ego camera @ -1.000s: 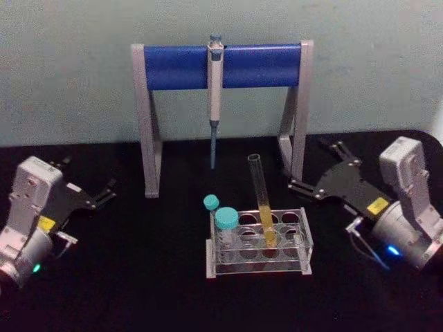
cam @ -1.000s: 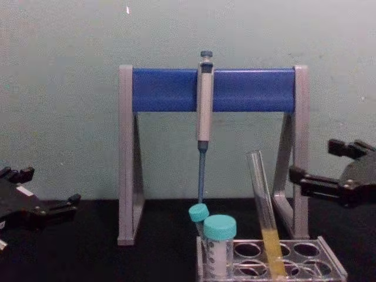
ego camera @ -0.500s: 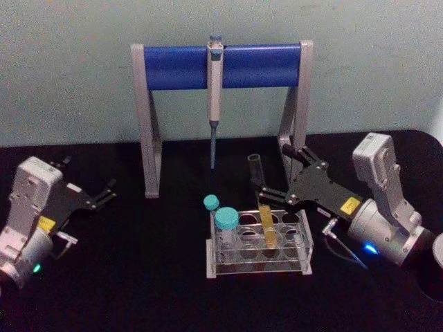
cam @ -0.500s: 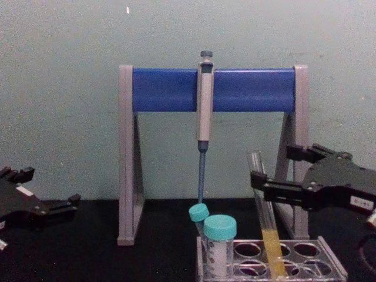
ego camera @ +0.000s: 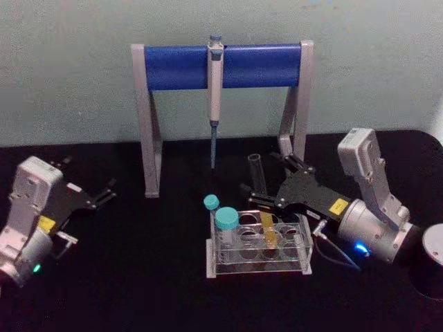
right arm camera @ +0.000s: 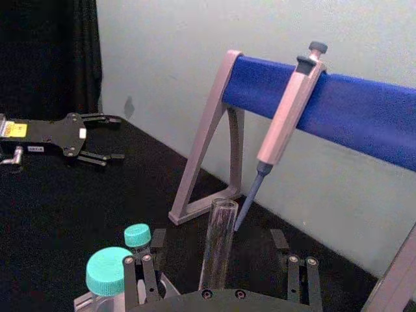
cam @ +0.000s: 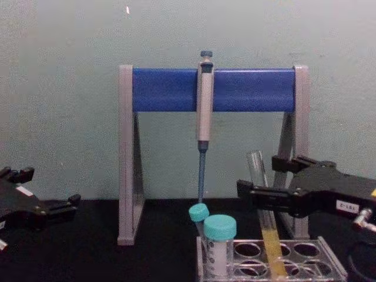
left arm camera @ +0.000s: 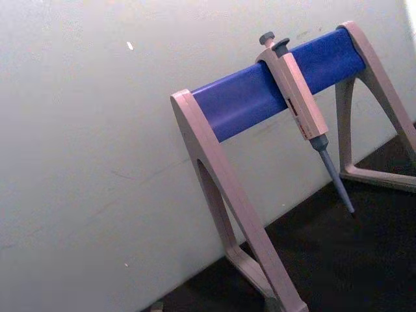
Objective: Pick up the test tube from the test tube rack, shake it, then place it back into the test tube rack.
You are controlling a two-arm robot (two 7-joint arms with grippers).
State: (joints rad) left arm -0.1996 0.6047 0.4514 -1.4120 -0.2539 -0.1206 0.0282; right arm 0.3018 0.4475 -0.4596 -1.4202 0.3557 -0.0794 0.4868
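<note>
The test tube (ego camera: 258,181), long clear glass with yellow liquid low down, stands leaning in the test tube rack (ego camera: 300,257), a low translucent rack on the black table. In the chest view the test tube (cam: 257,166) rises from the rack (cam: 329,265). My right gripper (ego camera: 268,181) is open, its fingers either side of the tube's upper part without touching it. The right wrist view shows the tube (right arm camera: 219,242) midway between the wide-apart fingers (right arm camera: 139,278). My left gripper (ego camera: 88,176) rests open at the table's left, far from the rack.
A grey-and-blue pipette stand (ego camera: 220,66) stands behind the rack with a grey pipette (ego camera: 215,76) hanging from it. Two teal-capped tubes (ego camera: 225,221) stand in the rack's left holes. A dark round object (ego camera: 430,266) sits at the right edge.
My right gripper has moved left from the table's right side to the test tube and now straddles it. The tube, rack and left arm have not moved.
</note>
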